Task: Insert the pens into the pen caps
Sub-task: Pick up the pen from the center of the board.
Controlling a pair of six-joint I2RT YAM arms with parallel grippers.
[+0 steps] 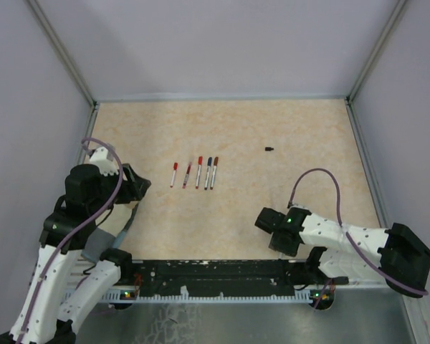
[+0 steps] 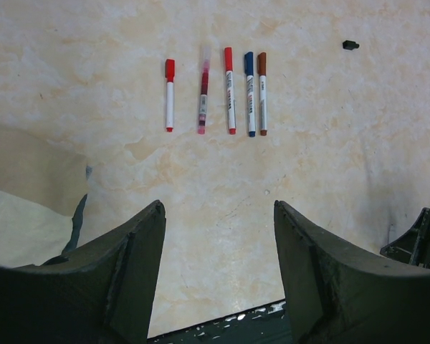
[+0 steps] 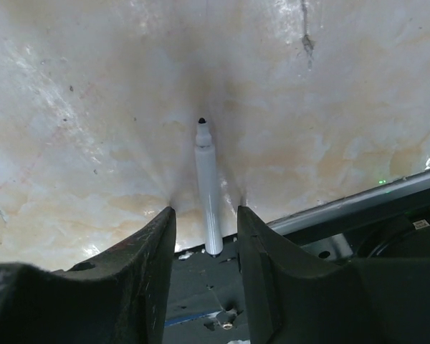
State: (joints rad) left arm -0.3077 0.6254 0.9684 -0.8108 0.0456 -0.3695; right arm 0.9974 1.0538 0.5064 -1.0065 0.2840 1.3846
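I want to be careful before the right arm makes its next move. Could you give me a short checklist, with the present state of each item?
1. Uncapped pen lies between the jaws of the right gripper: ok.
2. Jaws pressing on that pen: not ok, a gap shows on each side.
3. Black cap lies free, apart from everything: ok.
4. Which way the cap's opening faces: cannot tell, too small.
5. Left gripper open and empty: ok.
6. Row of other pens away from both grippers: ok.
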